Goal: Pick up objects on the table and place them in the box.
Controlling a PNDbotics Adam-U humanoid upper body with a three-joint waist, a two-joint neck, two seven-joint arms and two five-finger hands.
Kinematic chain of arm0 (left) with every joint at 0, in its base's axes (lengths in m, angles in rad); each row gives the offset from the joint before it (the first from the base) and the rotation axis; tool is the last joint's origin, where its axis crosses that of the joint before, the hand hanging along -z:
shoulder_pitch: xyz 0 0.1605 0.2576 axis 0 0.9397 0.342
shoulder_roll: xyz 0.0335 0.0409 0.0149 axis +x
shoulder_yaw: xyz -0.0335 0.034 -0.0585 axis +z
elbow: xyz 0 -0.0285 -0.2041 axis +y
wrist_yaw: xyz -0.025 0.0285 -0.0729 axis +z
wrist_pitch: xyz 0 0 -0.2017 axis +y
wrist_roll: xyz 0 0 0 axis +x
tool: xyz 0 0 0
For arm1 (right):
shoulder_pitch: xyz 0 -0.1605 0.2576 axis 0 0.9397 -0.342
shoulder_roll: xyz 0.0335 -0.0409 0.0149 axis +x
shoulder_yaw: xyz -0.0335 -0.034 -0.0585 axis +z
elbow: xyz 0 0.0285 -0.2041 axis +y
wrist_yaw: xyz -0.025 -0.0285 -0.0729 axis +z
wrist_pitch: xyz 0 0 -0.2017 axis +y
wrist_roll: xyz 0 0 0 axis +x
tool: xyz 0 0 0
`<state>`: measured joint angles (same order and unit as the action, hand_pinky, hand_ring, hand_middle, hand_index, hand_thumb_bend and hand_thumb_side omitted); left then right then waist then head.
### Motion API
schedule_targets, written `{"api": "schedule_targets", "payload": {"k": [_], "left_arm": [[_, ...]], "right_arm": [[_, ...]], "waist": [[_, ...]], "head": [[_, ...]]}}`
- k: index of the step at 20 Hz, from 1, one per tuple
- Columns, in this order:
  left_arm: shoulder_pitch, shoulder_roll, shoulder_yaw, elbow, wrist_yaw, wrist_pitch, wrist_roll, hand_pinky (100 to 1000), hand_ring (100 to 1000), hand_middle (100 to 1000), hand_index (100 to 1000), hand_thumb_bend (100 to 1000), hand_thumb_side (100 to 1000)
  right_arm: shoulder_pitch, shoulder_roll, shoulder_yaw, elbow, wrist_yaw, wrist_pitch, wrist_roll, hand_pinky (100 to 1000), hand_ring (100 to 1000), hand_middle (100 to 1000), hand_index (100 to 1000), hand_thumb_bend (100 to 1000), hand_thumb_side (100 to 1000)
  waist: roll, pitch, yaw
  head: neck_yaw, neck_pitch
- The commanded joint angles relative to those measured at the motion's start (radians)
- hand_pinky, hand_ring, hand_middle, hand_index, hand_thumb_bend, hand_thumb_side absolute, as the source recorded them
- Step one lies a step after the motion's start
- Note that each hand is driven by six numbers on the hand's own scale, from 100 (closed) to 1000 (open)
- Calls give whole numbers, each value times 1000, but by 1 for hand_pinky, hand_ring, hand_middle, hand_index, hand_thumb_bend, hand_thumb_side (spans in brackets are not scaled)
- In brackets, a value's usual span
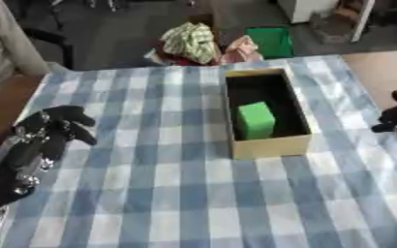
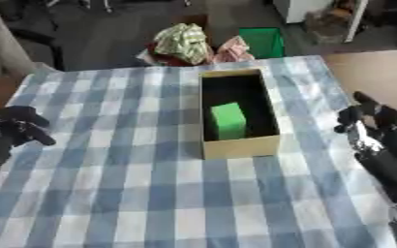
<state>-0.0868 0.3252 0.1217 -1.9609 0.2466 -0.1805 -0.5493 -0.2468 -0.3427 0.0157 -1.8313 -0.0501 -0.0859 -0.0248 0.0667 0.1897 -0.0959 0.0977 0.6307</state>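
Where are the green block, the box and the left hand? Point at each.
green block (image 1: 255, 120): left eye view, on its top face.
box (image 1: 269, 146): left eye view, on its near outer wall.
left hand (image 1: 53, 127): left eye view, on the curled black fingers.

Green block (image 1: 255, 119) lies inside open cardboard box (image 1: 269, 145).

- blue-and-white checked tablecloth (image 1: 168, 193) covers the table, lying slightly askew
- bare brown wooden tabletop (image 1: 381, 72) exposed at 3 o'clock
- crumpled green-and-white checked cloth (image 1: 189, 42) at 12 o'clock, past the far table edge
- pink cloth bundle (image 1: 242, 50) just beside it
- green bin-like container (image 1: 272, 41) on the dark floor, at 1 o'clock
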Motion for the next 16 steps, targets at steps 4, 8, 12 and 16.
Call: {"api": "schedule_targets", "payload": {"k": [4, 8, 12, 16], "left_arm": [[-2, -50, 23, 7, -38, 43, -50, 682, 601, 668, 845, 100, 487], [-4, -78, 26, 19, -51, 71, -67, 681, 596, 660, 842, 100, 519], [-7, -93, 24, 24, -62, 87, -76, 681, 594, 658, 842, 100, 539], [-10, -102, 20, 26, -69, 97, -87, 681, 593, 657, 844, 100, 553]], "right_arm": [[-12, -58, -14, -29, 9, -12, 6, 622, 1000, 567, 681, 100, 470], [-10, -68, -13, -28, 28, -21, 27, 648, 1000, 705, 814, 100, 470], [-10, -70, -9, -30, 55, -37, 80, 751, 1000, 862, 948, 100, 470], [-8, -67, -11, -31, 88, -62, 134, 832, 1000, 921, 999, 100, 466]], "waist": [[-13, -11, 10], [-16, -7, 14], [-17, -4, 15], [-17, -2, 14]], "head": [[8, 8], [11, 13], [13, 17], [13, 18]]}}
